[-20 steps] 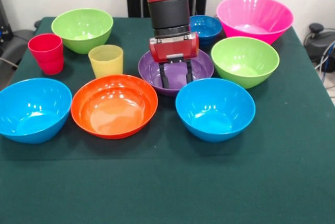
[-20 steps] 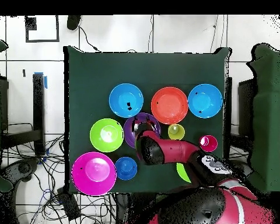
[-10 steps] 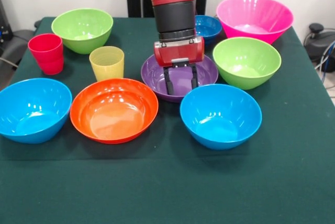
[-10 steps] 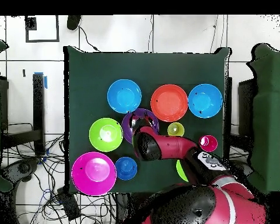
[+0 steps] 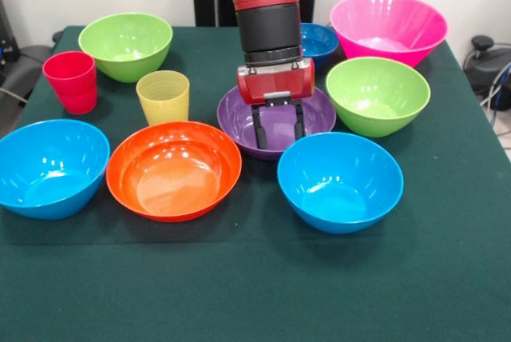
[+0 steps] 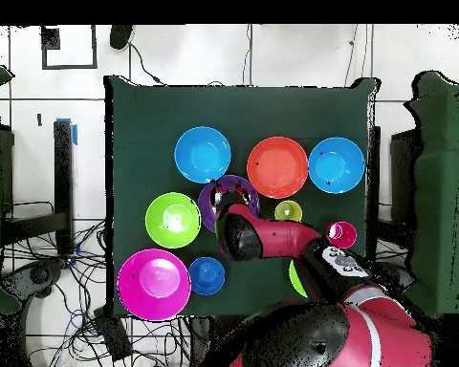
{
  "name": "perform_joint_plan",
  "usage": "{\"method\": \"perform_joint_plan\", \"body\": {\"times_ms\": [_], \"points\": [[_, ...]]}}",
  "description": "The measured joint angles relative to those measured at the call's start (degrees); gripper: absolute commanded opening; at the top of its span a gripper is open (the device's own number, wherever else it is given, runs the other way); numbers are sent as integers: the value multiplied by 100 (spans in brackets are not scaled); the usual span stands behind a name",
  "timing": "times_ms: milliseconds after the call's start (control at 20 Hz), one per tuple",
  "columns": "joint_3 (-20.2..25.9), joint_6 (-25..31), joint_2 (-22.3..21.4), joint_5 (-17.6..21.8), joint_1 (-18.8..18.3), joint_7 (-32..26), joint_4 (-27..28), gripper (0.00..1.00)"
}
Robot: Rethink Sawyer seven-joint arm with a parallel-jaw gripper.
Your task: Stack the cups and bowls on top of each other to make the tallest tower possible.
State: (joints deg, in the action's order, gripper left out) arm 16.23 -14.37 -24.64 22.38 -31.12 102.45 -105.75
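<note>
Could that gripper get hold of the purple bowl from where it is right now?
Probably yes. The gripper hangs with open fingers inside the purple bowl, which lies uncovered; the light blue bowl in front crowds its near rim.

Front cam low, close; overhead straight down; both share table [image 5: 447, 278].

We see a table [image 5: 255, 294] covered in dark green cloth, with all ten vessels resting singly on it. Around the orange bowl [image 5: 174, 168]: light blue bowls [image 5: 49, 168] [image 5: 340, 182] flank it, the yellow cup [image 5: 163, 96], red cup [image 5: 72, 81] and purple bowl [image 5: 275, 122] lie behind, and lime green bowls [image 5: 125, 45] [image 5: 377, 94], the dark blue bowl [image 5: 318, 41] and pink bowl [image 5: 388, 27] lie farther back.
</note>
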Motion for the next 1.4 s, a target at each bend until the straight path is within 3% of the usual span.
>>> {"method": "perform_joint_plan", "body": {"times_ms": [1400], "points": [[3, -75, 31, -468, 223, 182, 213, 100]]}}
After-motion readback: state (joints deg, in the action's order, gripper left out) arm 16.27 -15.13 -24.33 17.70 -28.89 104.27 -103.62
